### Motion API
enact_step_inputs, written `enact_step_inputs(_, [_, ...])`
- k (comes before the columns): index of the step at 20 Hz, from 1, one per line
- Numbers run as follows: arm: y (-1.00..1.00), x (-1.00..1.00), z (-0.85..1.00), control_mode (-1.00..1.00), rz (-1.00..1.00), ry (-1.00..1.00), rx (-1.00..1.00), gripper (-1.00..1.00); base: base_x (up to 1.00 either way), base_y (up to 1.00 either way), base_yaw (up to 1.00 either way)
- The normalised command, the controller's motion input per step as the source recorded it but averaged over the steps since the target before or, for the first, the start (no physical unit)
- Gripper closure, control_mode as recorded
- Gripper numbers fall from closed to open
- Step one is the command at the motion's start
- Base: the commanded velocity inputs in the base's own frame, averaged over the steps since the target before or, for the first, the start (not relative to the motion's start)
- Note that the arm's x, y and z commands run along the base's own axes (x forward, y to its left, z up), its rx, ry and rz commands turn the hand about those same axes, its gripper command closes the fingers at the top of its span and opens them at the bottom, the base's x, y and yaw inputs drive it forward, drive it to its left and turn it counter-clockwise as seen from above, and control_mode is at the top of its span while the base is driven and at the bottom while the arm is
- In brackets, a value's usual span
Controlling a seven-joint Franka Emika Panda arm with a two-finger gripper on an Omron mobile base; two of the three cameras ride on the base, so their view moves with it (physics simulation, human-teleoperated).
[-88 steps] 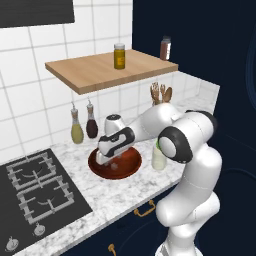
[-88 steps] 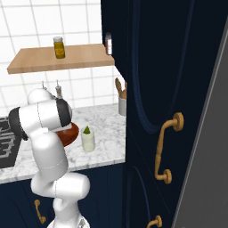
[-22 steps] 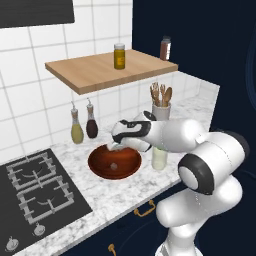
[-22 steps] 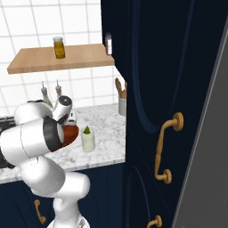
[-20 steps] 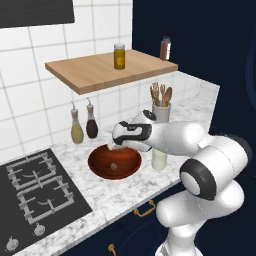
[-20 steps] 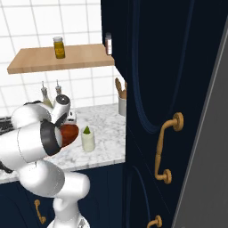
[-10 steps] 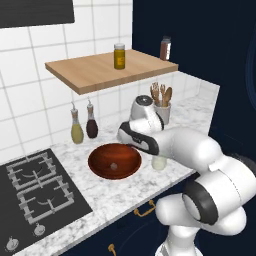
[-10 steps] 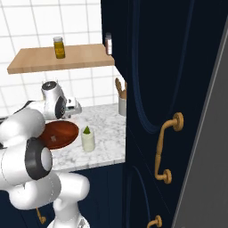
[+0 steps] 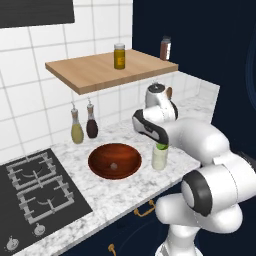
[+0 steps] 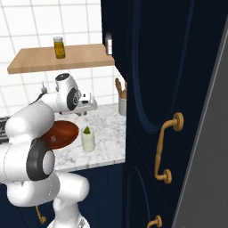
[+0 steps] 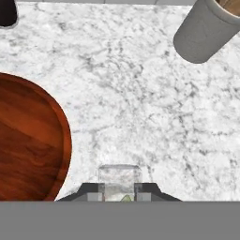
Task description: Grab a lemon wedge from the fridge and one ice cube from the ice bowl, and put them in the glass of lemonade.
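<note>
Clamped between the gripper [image 11: 119, 197] fingers is a clear ice cube [image 11: 119, 178], seen from the hand camera as a pale, see-through block just ahead of the two dark tips, with a speck of yellow-green showing right below it. From the left base camera the gripper [image 9: 161, 145] hangs up and to the left of the glass of lemonade [image 9: 160, 157], which stands on the marble counter [image 9: 107, 195] to the right of the wooden bowl [image 9: 114, 160]. A green lemon wedge [image 10: 87, 130] sits at the top of the glass [image 10: 87, 140], poking above its rim in the right base camera. In that view the gripper [image 10: 90, 105] is higher and farther back than the glass, and the bowl [image 10: 60, 135] lies to the left of the glass, partly hidden by the white arm. One small lump rests in the middle of the bowl in the left base camera. The hand camera shows the bowl's rim [image 11: 61, 140] on the left, close beside the gripper but not touching it, and a grey utensil crock [image 11: 202, 31] at the far right. Two bottles [image 9: 84, 124] stand against the tiled wall behind the bowl, under a wooden shelf [image 9: 107, 69] that carries a jar [image 9: 119, 55]. A black stovetop [image 9: 35, 190] lies at the left end of the counter. Navy cabinet doors with a gold handle [image 10: 165, 151] rise on the right.
</note>
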Motion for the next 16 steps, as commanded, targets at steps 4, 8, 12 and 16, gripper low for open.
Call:
enact_step_inputs(4, [-0.46, -0.01, 0.00, -1.00, -0.07, 0.00, 0.13, 1.00, 0.00, 0.00, 0.00])
enact_step_inputs(8, [0.00, 0.00, 0.00, -1.00, -0.04, 0.00, 0.19, 1.00, 0.00, 0.00, 0.00])
enact_step_inputs(12, [0.00, 0.01, -0.17, -1.00, -0.03, 0.00, 0.10, 1.00, 0.00, 0.00, 0.00])
enact_step_inputs(16, [0.00, -0.18, -0.05, -1.00, -0.01, 0.00, 0.02, 1.00, 0.00, 0.00, 0.00])
